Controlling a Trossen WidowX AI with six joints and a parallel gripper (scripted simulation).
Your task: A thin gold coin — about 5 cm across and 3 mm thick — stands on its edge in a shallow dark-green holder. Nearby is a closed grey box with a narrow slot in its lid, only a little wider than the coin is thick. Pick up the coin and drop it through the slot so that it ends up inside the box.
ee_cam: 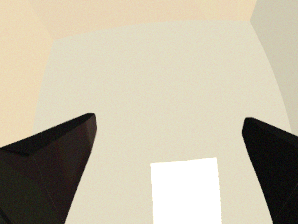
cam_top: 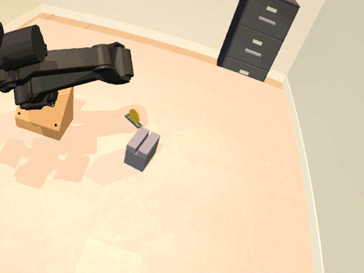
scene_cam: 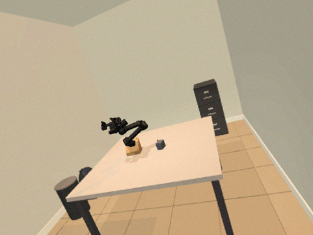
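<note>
Gripper (ee_cam: pixel 169 156) open, coin (cam_top: pixel 134 115) upright in holder (cam_top: pixel 133 120), box (cam_top: pixel 141 148) unlabelled

one coin (cam_top: pixel 133 114), one holder (cam_top: pixel 131 120), one box (cam_top: pixel 141 149), one cabinet (cam_top: pixel 257 34), two bins (scene_cam: pixel 70 198)

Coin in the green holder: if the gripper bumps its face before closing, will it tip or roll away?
The coin stands on its thin edge, so a push on its face would probably tip it. The shallow holder reaches only its lower rim, so likely gives little support. Being round, it may roll if knocked out, perhaps toward the box beside it. The gripper is open, away.
</note>
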